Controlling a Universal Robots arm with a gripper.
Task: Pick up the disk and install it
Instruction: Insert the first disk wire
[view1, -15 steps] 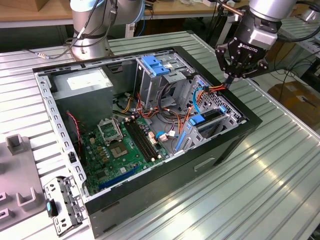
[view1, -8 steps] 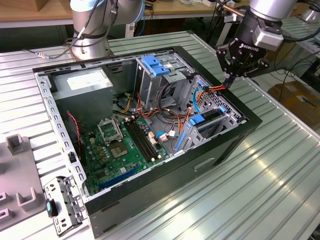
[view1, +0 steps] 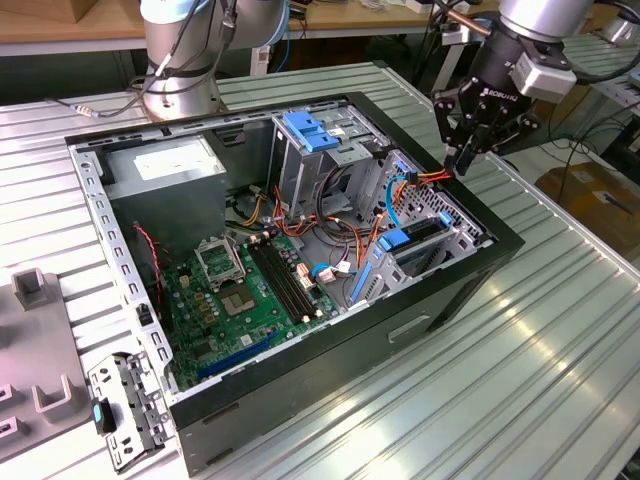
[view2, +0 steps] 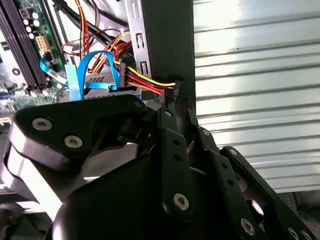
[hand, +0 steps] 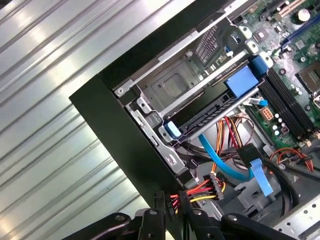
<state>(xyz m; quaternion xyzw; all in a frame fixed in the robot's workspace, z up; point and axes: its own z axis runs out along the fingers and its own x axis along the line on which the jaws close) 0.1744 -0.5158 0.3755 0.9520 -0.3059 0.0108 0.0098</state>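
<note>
Second wrist view, end effector (view2: 176, 100) pinching power connector (view2: 176, 86)

We see an open computer case (view1: 440, 290) on a ribbed metal table (view1: 540, 380). At two o'clock from its middle, the gripper (view1: 463, 163) hangs over the case rim, fingers pinched together on a bundle of wires (view1: 428, 178). The green circuit board (view1: 250, 290) lies at seven o'clock and a grey box (view1: 165, 170) at ten.

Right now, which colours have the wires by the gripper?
The wires are yellow, red and black; clearest in the second wrist view.
</note>
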